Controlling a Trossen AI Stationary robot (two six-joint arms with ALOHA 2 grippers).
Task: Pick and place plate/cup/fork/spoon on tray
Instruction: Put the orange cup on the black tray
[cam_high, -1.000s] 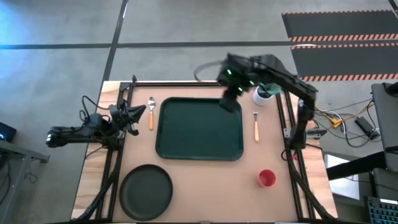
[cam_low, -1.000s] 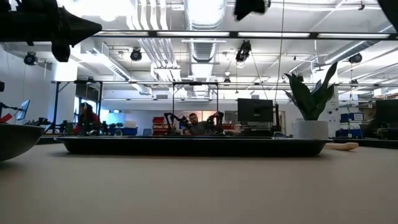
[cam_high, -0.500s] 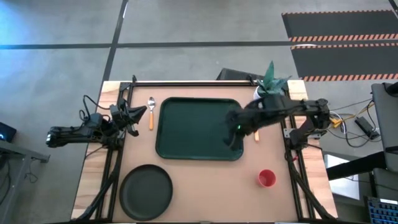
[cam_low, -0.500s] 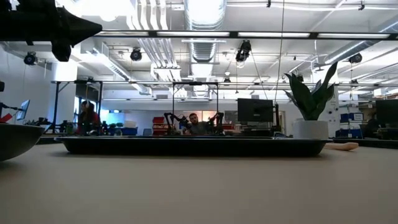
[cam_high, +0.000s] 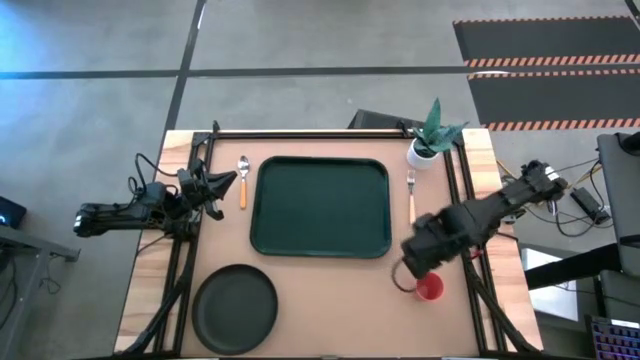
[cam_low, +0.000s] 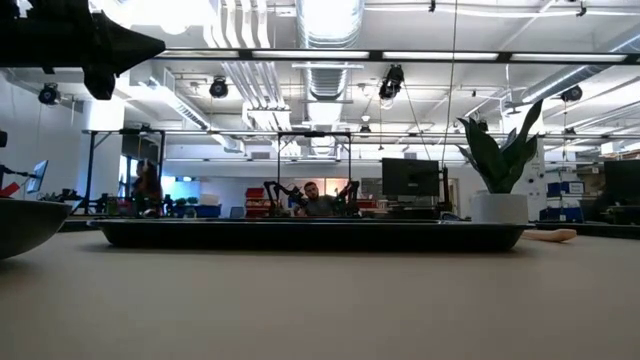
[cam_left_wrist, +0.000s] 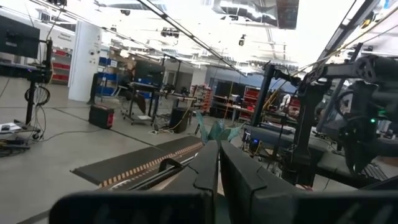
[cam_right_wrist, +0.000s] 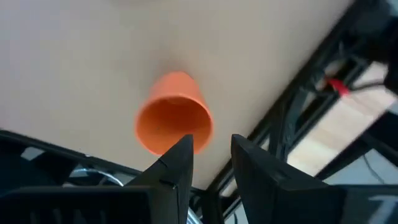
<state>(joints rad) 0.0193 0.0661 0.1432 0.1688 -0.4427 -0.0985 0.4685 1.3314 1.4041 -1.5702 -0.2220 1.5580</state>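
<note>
The small red round cup (cam_high: 429, 288) sits on the table directly under my right gripper (cam_high: 412, 270), whose 2 fingers are spread above its rim, while my left gripper (cam_high: 222, 183) waits pressed together.

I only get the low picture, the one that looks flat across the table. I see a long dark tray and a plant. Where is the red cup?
Observer: The cup stands on the table near the front right corner, off the tray.
Operator: Is an arm going for it?
Observer: Yes, the right gripper is coming down toward the cup, still well above it, fingers a little apart, nothing in them.
Operator: And the other arm?
Observer: The left gripper waits shut at the table's left edge, beside the spoon.
Operator: Is anything on the tray?
Observer: No. The fork lies right of it and the plate sits in front of it.
</note>
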